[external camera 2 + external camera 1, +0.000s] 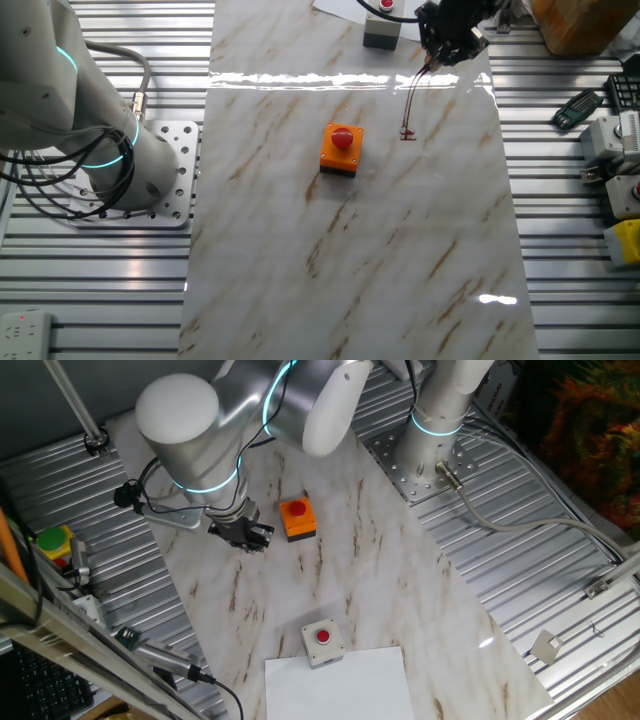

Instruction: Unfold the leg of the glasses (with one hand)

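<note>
The glasses (413, 100) show in the other fixed view as a thin dark reddish wire running from my gripper (441, 58) down across the marble table (300, 250), ending right of the orange box. The lenses are hidden by the gripper. The black fingers seem closed on the upper end of the wire. In one fixed view the gripper (256, 538) hangs well above the table just left of the orange box, and the glasses cannot be made out there.
An orange box with a red button (297, 518) (341, 149) stands mid-table. A grey box with a red button (322, 642) (381, 30) sits next to a white sheet (340, 685). The arm's base (432, 455) is bolted beside the marble. Loose devices (615, 170) lie on the metal slats.
</note>
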